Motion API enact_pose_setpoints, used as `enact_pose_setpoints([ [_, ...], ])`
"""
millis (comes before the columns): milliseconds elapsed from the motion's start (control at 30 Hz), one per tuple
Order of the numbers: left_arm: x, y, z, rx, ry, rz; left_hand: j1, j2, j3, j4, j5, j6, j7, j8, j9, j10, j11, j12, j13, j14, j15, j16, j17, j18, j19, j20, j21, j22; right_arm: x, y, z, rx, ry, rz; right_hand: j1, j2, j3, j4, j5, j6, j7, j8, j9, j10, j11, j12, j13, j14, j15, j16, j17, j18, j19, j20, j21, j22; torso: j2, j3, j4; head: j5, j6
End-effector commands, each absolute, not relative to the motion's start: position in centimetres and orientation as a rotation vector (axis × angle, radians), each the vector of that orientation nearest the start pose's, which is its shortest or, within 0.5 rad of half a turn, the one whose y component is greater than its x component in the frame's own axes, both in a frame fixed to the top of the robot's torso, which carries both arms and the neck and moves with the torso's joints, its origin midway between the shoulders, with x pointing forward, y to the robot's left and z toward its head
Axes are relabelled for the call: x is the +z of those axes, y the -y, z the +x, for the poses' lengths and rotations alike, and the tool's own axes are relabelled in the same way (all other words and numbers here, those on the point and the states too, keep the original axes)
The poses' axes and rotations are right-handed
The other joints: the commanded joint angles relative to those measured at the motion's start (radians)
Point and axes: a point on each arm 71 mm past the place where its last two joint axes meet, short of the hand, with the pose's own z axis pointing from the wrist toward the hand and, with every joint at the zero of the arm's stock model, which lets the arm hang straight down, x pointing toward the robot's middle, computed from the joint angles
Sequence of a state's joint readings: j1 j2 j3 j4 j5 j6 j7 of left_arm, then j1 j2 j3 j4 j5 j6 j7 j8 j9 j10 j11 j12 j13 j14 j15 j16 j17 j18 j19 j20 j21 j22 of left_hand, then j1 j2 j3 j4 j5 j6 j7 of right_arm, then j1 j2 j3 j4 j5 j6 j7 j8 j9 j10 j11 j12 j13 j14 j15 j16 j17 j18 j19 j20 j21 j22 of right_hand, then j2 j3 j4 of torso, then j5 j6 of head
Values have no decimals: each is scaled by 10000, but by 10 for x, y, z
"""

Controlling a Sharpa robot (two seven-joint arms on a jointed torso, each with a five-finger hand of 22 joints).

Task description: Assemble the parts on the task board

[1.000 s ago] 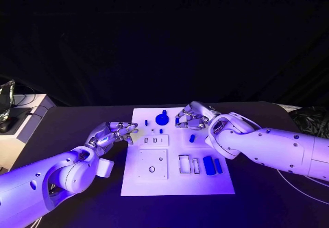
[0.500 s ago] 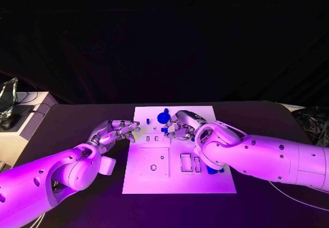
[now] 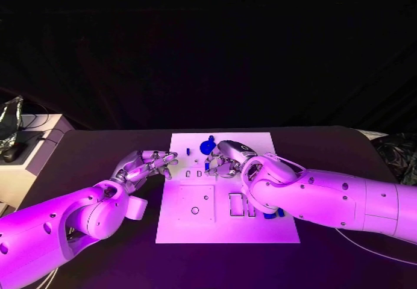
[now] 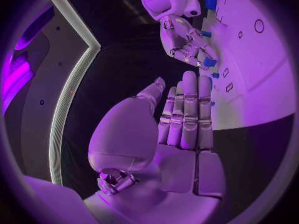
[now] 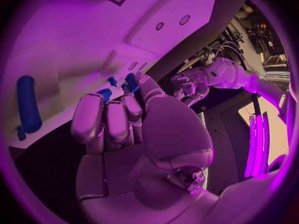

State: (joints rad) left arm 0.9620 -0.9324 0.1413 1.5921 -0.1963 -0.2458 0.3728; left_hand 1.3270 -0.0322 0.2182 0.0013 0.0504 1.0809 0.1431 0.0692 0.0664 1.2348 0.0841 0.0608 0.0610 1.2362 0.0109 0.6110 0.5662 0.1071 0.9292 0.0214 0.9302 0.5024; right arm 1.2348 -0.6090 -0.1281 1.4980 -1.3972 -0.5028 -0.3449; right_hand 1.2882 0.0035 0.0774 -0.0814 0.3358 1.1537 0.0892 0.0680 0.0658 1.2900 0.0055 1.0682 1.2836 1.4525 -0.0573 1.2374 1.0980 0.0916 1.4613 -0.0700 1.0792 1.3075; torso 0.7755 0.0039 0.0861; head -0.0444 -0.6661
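The white task board (image 3: 187,226) lies in the middle of the black table. My right hand (image 3: 228,162) hovers over its upper middle and pinches a small blue part (image 4: 209,62) at its fingertips; the same small blue part (image 5: 131,81) shows in the right wrist view. A round blue part (image 3: 208,147) stands just beyond that hand. My left hand (image 3: 147,164) sits at the board's left edge, and in its wrist view the left hand (image 4: 184,119) has straight fingers with nothing in them. A long blue part (image 5: 28,109) lies on the board.
Rectangular slots (image 3: 234,205) and a raised square plate with a small hole (image 3: 194,210) take up the board's lower half. More blue parts (image 3: 271,214) peek out beside my right forearm. A white cabinet (image 3: 31,150) stands at the table's left.
My right hand has moved left and a little nearer across the board's upper part, toward my left hand. The left hand has hardly shifted.
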Motion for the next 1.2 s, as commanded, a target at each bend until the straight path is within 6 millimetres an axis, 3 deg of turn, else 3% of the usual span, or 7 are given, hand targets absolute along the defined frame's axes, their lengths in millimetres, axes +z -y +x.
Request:
enact_pose_setpoints([
  [33,-214,-228,454,-15836,-14802,-10522,3,76,22,-61,0,-19,1,-22,5,-66,-3,17,7,-50,32,12,-8,145,-56,-3,69,-10,-194,105,483,6388,-16452,-292,-30,-12,10,35,16,53,109,26,7,-28,-38,-35,9,15,-77,3,7,-7,628,-77,-26,1448,-7,-8,7,23,-54],
  [200,-214,-228,454,-15829,-14799,-10526,3,76,22,-61,0,-19,1,-22,5,-66,-3,17,7,-50,32,12,-8,145,-56,-3,69,-10,-196,106,485,6219,-16526,-335,-30,-12,10,35,16,53,109,26,7,-28,-38,-35,9,15,-77,3,7,-7,628,-77,-26,1448,-7,-13,-20,52,-90],
  [333,-214,-228,454,-15827,-14798,-10527,3,76,22,-61,0,-19,1,-22,5,-66,-3,17,7,-50,32,12,-8,145,-56,-3,69,-10,-196,107,485,6107,-16557,-424,-36,-36,8,48,12,49,108,31,9,-34,-37,-45,7,15,-75,9,7,-7,629,-74,-27,1450,-4,11,-36,73,-110],
  [967,-214,-228,454,-15830,-14799,-10528,3,76,22,-61,0,-19,1,-22,5,-66,-3,17,7,-50,32,12,-8,145,-56,-3,69,-10,-199,108,486,5841,-16681,-665,-37,-50,9,57,4,50,109,33,9,-25,-37,-33,16,15,-74,16,10,-7,632,-72,-20,1452,-7,3,-20,121,-155],
  [1200,-214,-228,454,-15819,-14799,-10532,3,76,22,-61,0,-19,1,-22,5,-66,-3,17,7,-50,32,12,-8,145,-56,-3,69,-10,-200,109,487,5811,-16704,-631,-111,-168,-52,117,-10,-82,168,-7,-1,-79,1,-106,-19,9,-52,15,2,-2,625,-61,-51,1446,-5,1,-25,123,-169],
])
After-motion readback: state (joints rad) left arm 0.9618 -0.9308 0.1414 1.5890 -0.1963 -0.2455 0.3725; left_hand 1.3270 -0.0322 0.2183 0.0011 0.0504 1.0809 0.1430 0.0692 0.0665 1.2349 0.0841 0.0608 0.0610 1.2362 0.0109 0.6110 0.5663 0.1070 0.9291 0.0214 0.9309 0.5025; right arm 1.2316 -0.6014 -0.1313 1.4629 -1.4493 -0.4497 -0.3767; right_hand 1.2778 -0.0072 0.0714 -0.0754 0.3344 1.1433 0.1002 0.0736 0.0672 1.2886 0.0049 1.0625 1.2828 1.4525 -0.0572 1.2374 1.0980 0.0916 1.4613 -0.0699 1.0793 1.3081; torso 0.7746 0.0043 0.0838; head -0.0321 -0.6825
